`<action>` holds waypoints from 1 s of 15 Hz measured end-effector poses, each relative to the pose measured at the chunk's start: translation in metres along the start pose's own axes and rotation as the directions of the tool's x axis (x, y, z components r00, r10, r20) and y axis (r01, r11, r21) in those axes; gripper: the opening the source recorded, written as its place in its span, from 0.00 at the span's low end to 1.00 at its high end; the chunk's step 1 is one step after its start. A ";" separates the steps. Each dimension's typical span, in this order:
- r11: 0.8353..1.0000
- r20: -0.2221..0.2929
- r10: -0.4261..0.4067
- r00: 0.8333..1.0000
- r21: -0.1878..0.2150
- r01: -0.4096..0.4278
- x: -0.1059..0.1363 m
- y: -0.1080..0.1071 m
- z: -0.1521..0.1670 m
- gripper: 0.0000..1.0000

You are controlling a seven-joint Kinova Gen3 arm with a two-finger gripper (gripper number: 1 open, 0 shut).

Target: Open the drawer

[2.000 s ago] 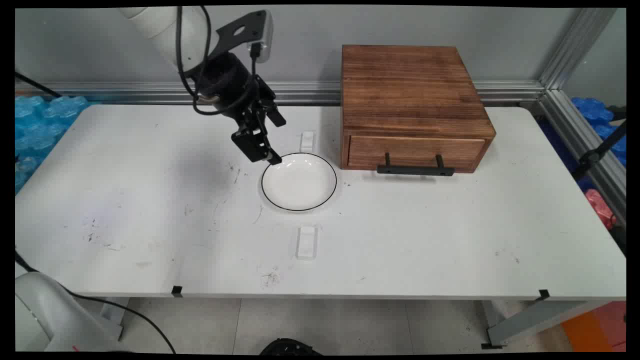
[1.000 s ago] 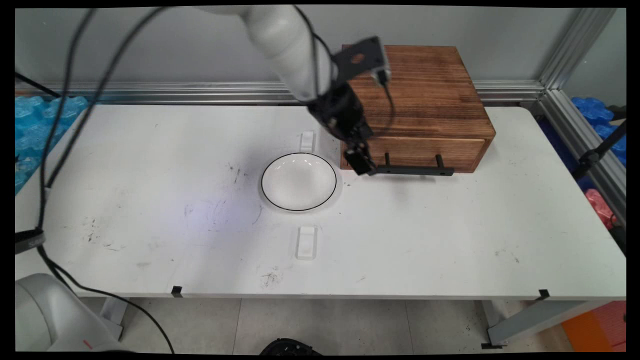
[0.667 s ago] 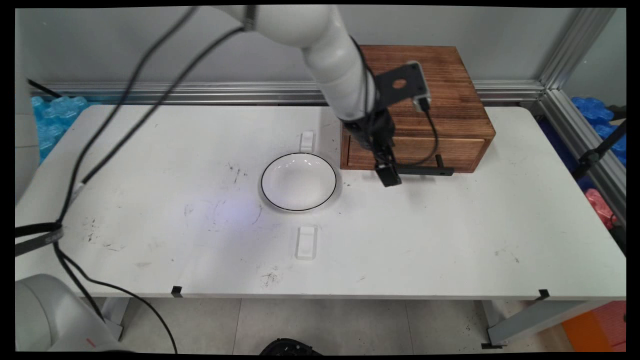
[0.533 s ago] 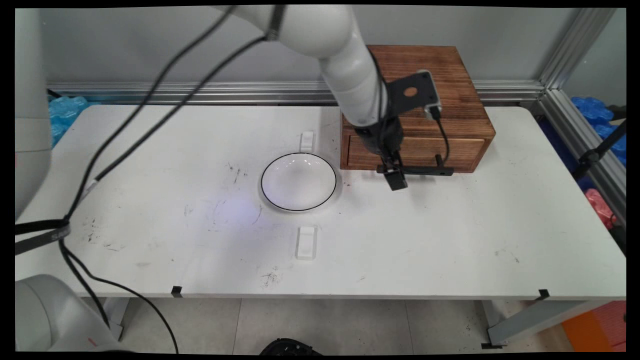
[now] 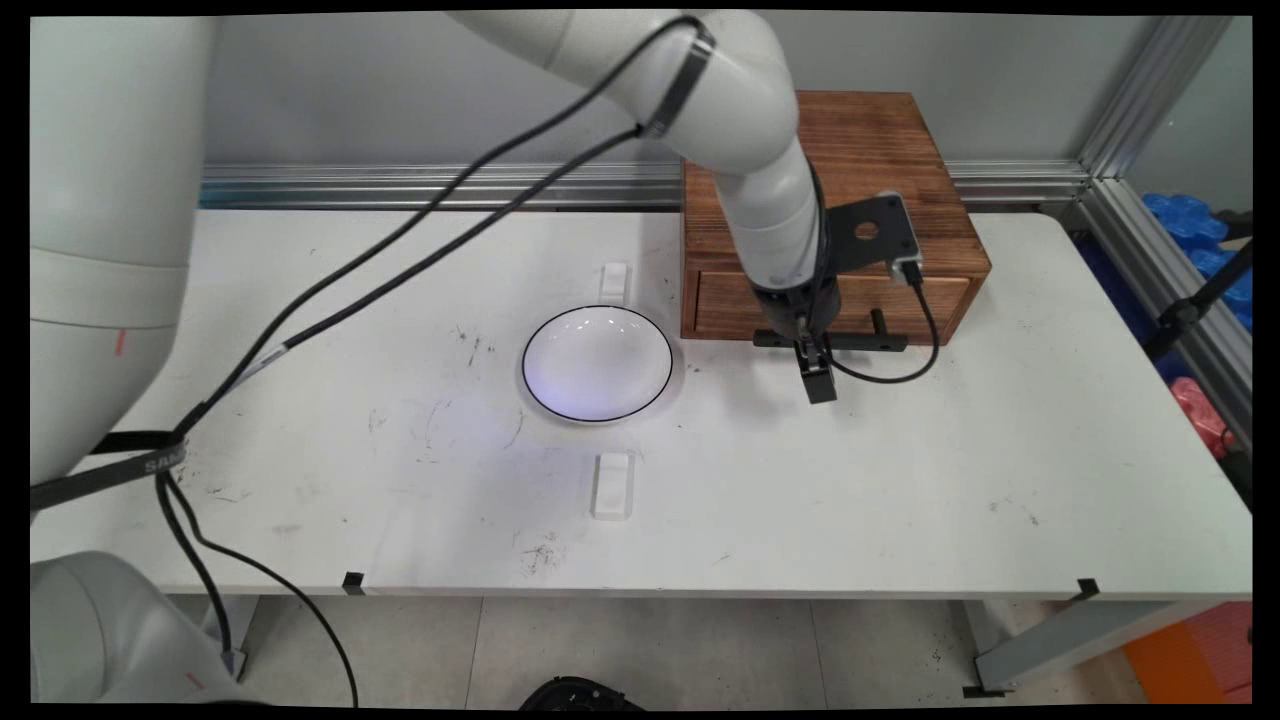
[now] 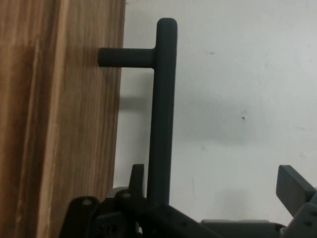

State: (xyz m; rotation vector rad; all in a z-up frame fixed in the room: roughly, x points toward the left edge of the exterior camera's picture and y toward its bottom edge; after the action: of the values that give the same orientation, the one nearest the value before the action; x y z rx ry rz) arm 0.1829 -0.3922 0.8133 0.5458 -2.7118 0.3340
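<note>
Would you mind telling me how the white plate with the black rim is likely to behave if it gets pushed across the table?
The white plate looks glazed and rigid, so it would probably slide rather than bend on the smooth table. It sits low and wide, so tipping seems unlikely. If ceramic, as it appears, it could chip against the wooden drawer box beside it.

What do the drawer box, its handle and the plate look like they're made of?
The drawer box looks like stained wood: brown, with clear grain lines. Its handle is a round black bar with a matte finish, probably painted metal, though plastic can't be ruled out. The plate is glossy white with a thin black rim line, likely glazed ceramic, possibly melamine.
</note>
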 end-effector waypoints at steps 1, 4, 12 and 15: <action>1.000 0.006 0.000 1.000 0.000 0.000 0.002 0.000 0.006 1.00; 1.000 0.026 0.000 1.000 0.000 0.000 0.008 -0.002 0.022 1.00; 1.000 0.057 0.004 0.998 -0.016 -0.003 0.017 0.000 0.043 1.00; 1.000 0.063 0.005 0.998 -0.030 -0.003 0.019 0.008 0.040 1.00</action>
State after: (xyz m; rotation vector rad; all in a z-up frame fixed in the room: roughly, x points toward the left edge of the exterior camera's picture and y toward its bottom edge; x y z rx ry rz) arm 0.1514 -0.4033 0.7831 0.5517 -2.7740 0.2812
